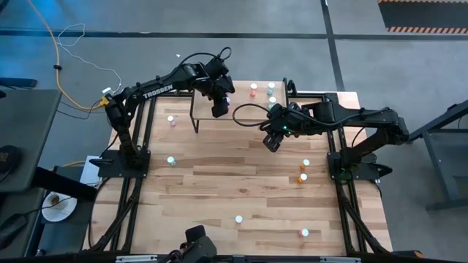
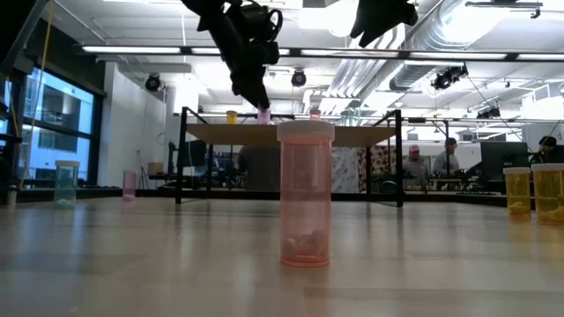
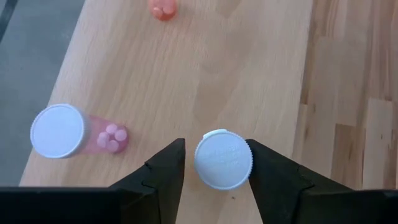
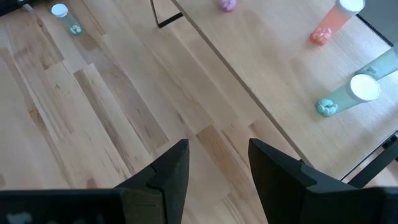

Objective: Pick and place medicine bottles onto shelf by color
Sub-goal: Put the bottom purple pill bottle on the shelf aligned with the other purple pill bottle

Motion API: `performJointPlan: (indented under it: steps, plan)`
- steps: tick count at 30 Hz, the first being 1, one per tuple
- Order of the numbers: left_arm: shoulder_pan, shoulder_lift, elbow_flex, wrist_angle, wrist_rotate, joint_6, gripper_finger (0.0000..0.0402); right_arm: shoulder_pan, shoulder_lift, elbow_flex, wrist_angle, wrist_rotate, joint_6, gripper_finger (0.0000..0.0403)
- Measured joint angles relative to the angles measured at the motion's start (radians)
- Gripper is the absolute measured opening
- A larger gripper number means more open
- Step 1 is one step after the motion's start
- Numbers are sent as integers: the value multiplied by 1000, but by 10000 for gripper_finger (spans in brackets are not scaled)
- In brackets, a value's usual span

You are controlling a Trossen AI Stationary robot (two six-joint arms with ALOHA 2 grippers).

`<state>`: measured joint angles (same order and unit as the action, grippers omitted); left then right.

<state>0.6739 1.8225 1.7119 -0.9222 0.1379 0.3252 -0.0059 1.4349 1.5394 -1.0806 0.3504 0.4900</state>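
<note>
Medicine bottle (image 3: 223,159) upright on the shelf (image 3: 249,68), between the left gripper's (image 3: 214,171) slightly parted fingers; body hidden under its white cap, colour unclear. Beside it, pink bottle (image 3: 59,130) upright. Right gripper (image 4: 217,165) spread, empty, above the table (image 4: 93,124).

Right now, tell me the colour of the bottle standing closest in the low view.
Pink bottle, white cap; the low view shows it best.
</note>
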Motion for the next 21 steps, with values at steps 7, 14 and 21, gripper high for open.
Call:
performJointPlan:
  steps: [7, 14, 21]
  plan:
    - [0, 0, 0, 3, -3, 1, 168, 0, 0, 0, 0, -9, 1, 158]
    - [0, -1, 2, 3, -70, 26, 168, 0, 0, 0, 0, -18, 0, 158]
    - [-1, -2, 2, 3, -81, 37, 168, 0, 0, 0, 0, -18, -1, 158]
